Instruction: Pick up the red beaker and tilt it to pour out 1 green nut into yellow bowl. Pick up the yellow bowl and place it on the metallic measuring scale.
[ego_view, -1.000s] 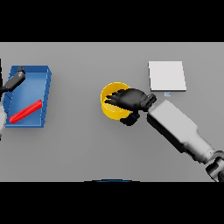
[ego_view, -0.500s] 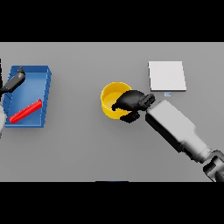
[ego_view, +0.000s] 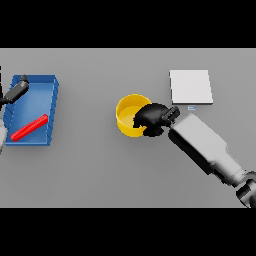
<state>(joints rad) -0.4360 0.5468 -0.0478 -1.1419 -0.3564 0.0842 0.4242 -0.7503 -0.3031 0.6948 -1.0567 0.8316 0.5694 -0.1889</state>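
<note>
Bare table between yellow bowl and scale; blue tray far left.

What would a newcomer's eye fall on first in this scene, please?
The yellow bowl at centre, with the right hand curled on its right rim. Then the blue tray at far left holding a red beaker lying flat, and the pale scale at upper right.
</note>
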